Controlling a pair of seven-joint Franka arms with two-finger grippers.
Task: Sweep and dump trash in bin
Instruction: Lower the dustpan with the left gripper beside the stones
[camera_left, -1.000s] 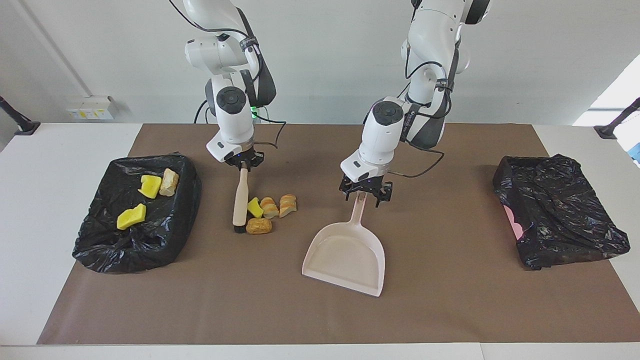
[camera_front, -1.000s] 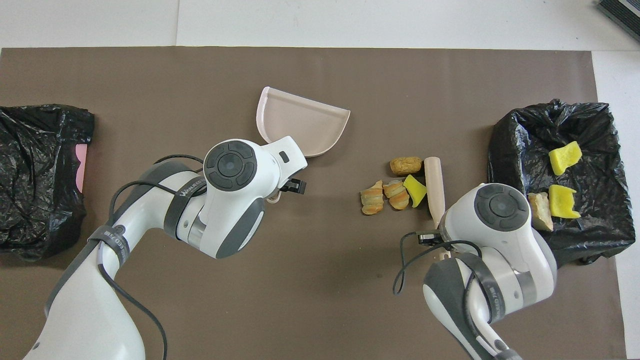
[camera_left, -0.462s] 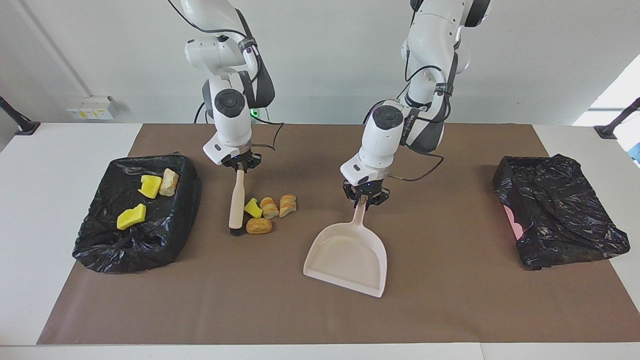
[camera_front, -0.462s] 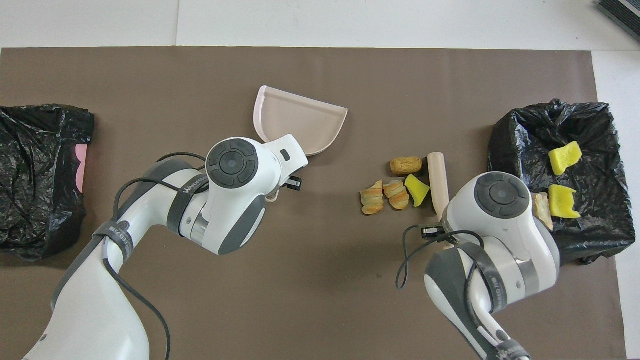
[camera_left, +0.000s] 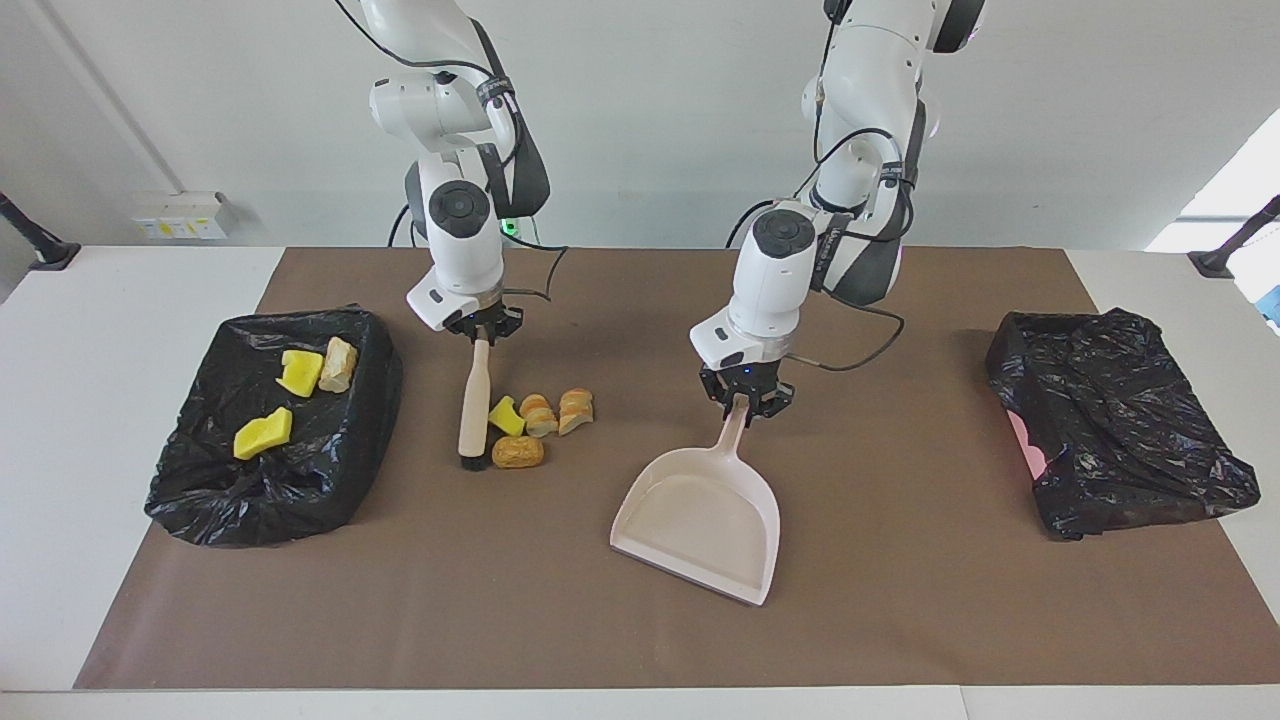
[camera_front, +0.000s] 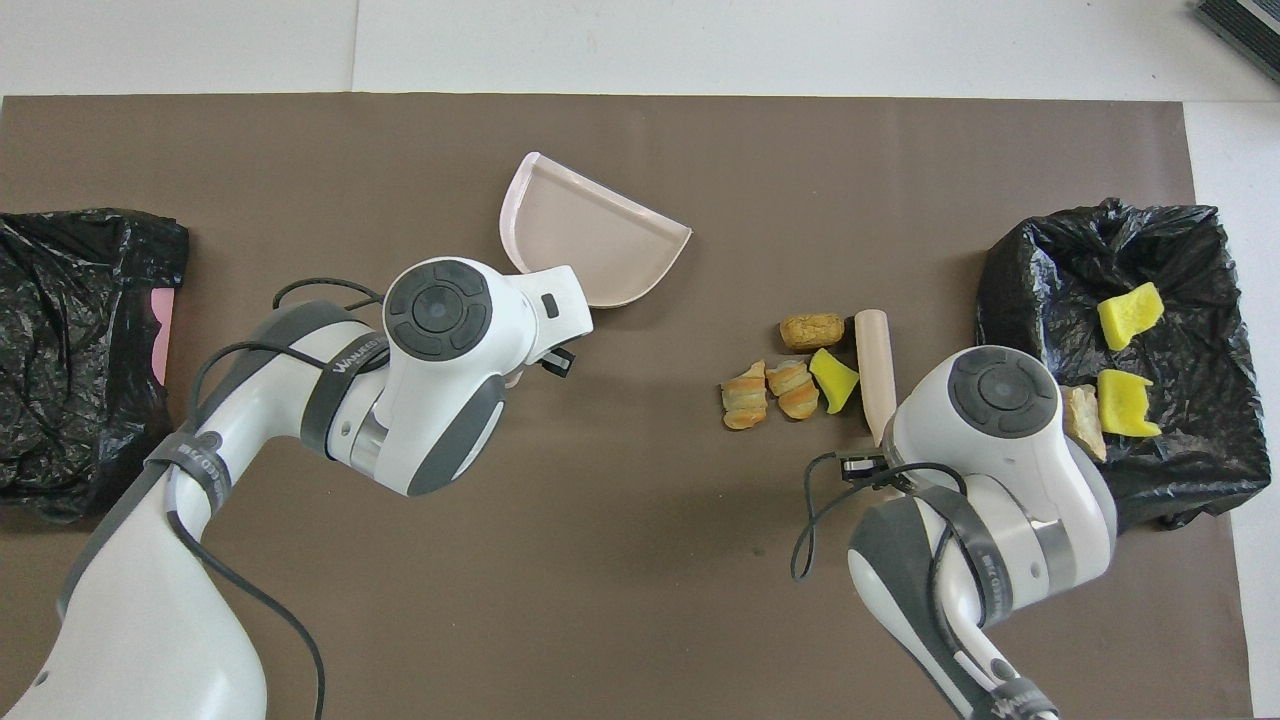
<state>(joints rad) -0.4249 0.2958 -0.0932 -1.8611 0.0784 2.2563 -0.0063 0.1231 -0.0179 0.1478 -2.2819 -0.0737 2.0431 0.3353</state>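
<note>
1. Brown matting is covering the table (camera_left: 900, 640), with the trash pile as landmark.
2. Right gripper (camera_left: 481, 330) is clamping the brush (camera_left: 472, 405) by its handle; the bristle end is resting just beside the pile, toward the right arm's end.
3. Left gripper (camera_left: 742, 400) is gripping the dustpan (camera_left: 700, 520) handle; the pan is lying well apart from the pile, toward the left arm's end, mouth facing away from the robots.
4. Four scraps (camera_left: 530, 425) are lying loose on the mat, waiting to be swept.
5. Three scraps (camera_left: 290, 395) are already sitting in the bin (camera_left: 200, 500) past the brush.
6. Roughly half seems done; the pan probably needs moving beside the pile, then sweeping and dumping.
7. Another bin (camera_left: 1120, 420) is standing unused beyond the pan.
</note>
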